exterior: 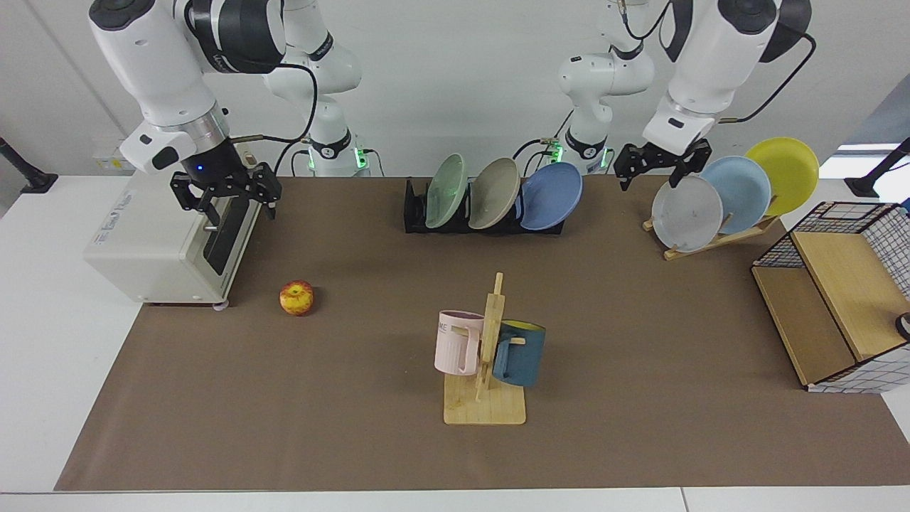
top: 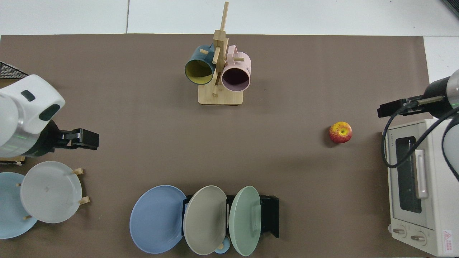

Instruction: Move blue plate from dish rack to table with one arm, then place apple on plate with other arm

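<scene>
The blue plate (exterior: 551,195) (top: 156,219) leans in the end slot of the black dish rack (exterior: 414,213) (top: 270,215), on the side nearest the wooden plate stand. My left gripper (exterior: 652,173) (top: 84,139) hangs open and empty in the air between the rack and that stand, apart from both. The apple (exterior: 297,297) (top: 340,132) lies on the brown mat of the table (exterior: 355,427) beside the toaster oven. My right gripper (exterior: 227,201) (top: 389,108) waits open and empty above the oven's front, behind the apple.
A beige plate (exterior: 494,192) and a green plate (exterior: 446,190) share the rack. The wooden stand (exterior: 718,238) holds grey, pale-blue and yellow plates. A mug tree (exterior: 487,355) stands mid-table, a toaster oven (exterior: 163,235) at one end, a wire-and-wood crate (exterior: 839,306) at the other.
</scene>
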Robot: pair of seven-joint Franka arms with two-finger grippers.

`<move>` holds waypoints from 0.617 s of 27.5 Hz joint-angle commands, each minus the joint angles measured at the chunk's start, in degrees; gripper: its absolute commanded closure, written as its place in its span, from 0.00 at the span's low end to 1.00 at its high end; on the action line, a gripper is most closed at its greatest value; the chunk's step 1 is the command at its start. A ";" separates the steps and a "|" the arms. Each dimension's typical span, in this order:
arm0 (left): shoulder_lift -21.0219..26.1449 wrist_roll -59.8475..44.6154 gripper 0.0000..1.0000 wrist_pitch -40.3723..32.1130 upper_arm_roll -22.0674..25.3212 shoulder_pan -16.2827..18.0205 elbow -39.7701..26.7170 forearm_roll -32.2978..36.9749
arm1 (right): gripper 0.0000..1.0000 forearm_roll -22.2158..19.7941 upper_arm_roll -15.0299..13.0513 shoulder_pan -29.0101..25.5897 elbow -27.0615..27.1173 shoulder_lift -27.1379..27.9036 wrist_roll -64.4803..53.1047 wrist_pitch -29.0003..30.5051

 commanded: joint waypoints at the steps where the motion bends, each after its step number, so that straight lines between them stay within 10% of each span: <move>1: -7.27 -7.20 0.00 2.36 -7.15 0.12 -11.79 3.90 | 0.00 -0.14 0.29 -0.36 0.61 0.10 1.27 -0.89; 7: -18.52 -8.25 0.00 8.25 -13.12 0.03 -26.82 4.60 | 0.00 -0.23 0.38 -0.19 0.61 0.10 1.27 -0.89; 17: -22.05 -12.48 0.00 15.46 -17.18 0.73 -36.41 5.57 | 0.00 -0.41 0.56 0.34 -6.15 -0.25 1.18 5.69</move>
